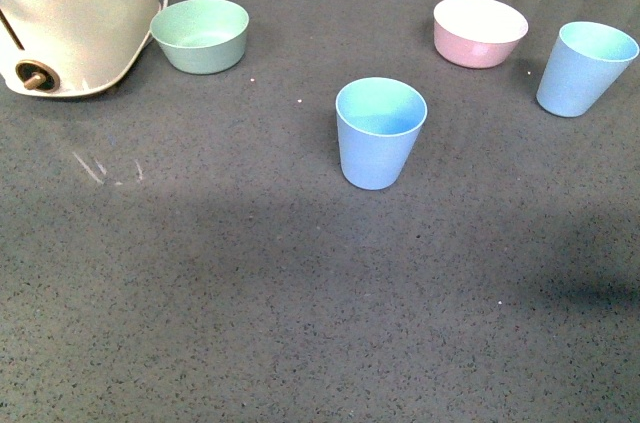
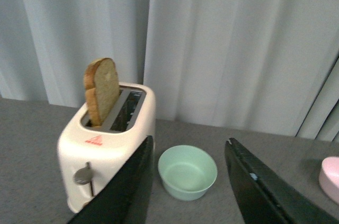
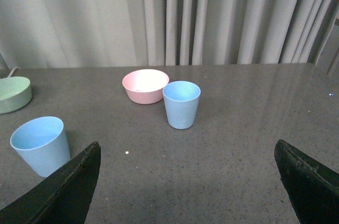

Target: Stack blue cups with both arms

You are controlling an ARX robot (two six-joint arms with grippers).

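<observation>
Both upright, mouths up, axes vertical: near cup (image 1: pixel 380 133) mid table (image 1: pixel 200 293), far cup (image 1: pixel 585 68) at right, just beside pink bowl (image 1: pixel 480 31). left gripper (image 2: pixel 189 184) and right gripper (image 3: pixel 185 181): jaws apart, empty.

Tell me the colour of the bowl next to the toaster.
The bowl is mint green, clearest in the left wrist view.

Surfaces, front view:
- tabletop (image 1: pixel 300 293): dark grey, finely speckled, stone-like, mostly matt.
- centre blue cup (image 1: pixel 378 138) and right blue cup (image 1: pixel 582 71) at the right edge: smooth matt plastic.
- mint bowl (image 1: pixel 202 38) and pink bowl (image 1: pixel 478 33): same smooth matt finish.
- toaster (image 1: pixel 70 13), upper left: cream casing with a slight gloss; knob (image 1: pixel 35 76) looks like metal.

Left wrist view:
- curtain (image 2: pixel 238 49): pleated cloth.
</observation>
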